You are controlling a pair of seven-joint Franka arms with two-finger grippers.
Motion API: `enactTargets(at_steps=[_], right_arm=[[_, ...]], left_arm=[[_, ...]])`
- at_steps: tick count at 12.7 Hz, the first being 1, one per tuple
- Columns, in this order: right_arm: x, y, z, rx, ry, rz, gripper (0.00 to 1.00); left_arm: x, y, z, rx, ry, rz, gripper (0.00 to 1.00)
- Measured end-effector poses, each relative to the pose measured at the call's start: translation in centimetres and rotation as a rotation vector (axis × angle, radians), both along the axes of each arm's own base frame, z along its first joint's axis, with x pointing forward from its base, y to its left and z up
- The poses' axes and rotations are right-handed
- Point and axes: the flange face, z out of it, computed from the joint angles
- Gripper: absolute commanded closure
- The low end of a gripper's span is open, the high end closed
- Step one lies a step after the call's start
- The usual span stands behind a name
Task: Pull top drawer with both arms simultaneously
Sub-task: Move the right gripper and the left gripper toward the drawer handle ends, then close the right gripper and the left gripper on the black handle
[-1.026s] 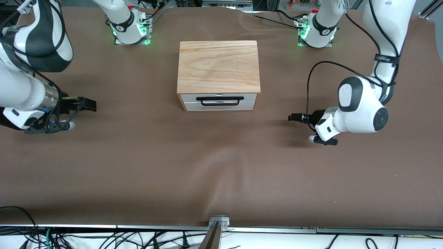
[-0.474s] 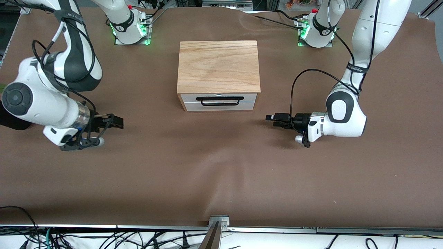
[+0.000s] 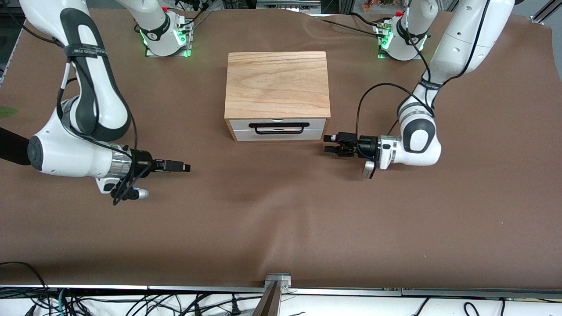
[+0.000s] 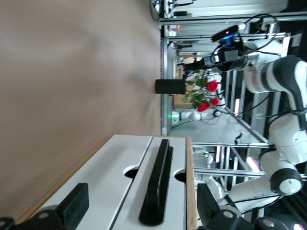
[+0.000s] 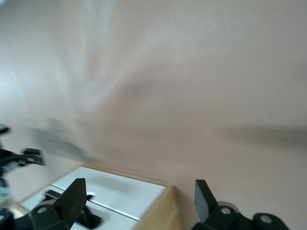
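A wood-topped cabinet (image 3: 277, 83) stands mid-table. Its top drawer (image 3: 315, 123) is pushed in; the white front carries a wide black wire handle (image 3: 276, 127). My left gripper (image 3: 330, 144) hovers low over the cloth at the cabinet's front corner, toward the left arm's end, open and empty. In the left wrist view the handle (image 4: 156, 184) lies between the spread fingers (image 4: 76, 205) without touching them. My right gripper (image 3: 183, 167) is open over bare cloth toward the right arm's end, well apart from the cabinet. Its wrist view shows the cabinet's white front (image 5: 120, 191) ahead.
Brown cloth (image 3: 281, 219) covers the table, with soft wrinkles in front of the cabinet. The arms' green-lit bases (image 3: 167, 39) (image 3: 401, 44) stand along the edge farthest from the front camera. A metal bracket (image 3: 277, 281) sits at the nearest edge.
Both arms have swung in from the table's ends toward the cabinet front. The left gripper has reached its front corner; the right has closed about half the gap. Drawer unmoved.
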Motion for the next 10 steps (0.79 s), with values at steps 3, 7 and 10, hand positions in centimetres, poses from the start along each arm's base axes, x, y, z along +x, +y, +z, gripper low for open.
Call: enactTargets(at_steps=[3,7,10], right_arm=[[-1.0,1.8,-2.2,0.198,-0.012,-0.063,0.00],[-4.3,6.5,-6.1,0.483,-0.051,-0.068,0.00],[-7.1,10.6,-8.7,0.604,-0.115,-0.021,0.00]], left_arm=[[-1.4,-1.9,-1.3,-0.047,-0.001,0.007,0.24],[-3.9,-4.8,-2.4,-0.115,0.038,0.036,0.26],[-4.7,-5.7,-2.4,-0.125,0.044,0.024,0.40]])
